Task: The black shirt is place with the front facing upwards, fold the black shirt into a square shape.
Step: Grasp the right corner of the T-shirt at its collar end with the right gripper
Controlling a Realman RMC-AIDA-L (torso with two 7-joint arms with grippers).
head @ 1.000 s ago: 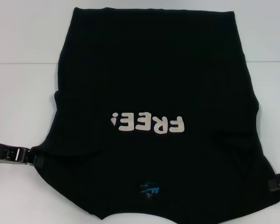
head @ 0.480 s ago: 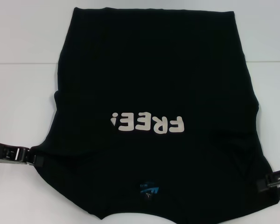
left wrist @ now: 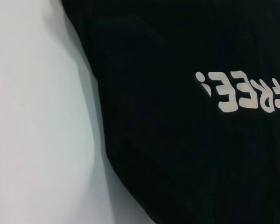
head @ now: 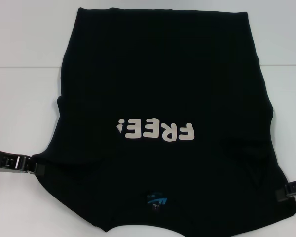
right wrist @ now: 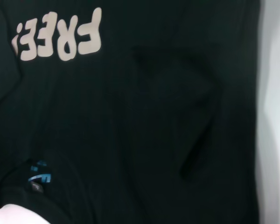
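Right gripper (head: 292, 191) lower (shirt (head: 163, 89) "FREE!")

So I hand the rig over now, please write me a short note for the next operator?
Left claw: at the black shirt's near left edge, low on the table.
Right claw: at the near right edge, mostly out of view.
The left claw grips the cloth; the right claw is open.
Shirt: spread flat, front up, "FREE!" lettering showing, neck label nearest the robot.
Done: no fold visible.
Left: all folds into a square.
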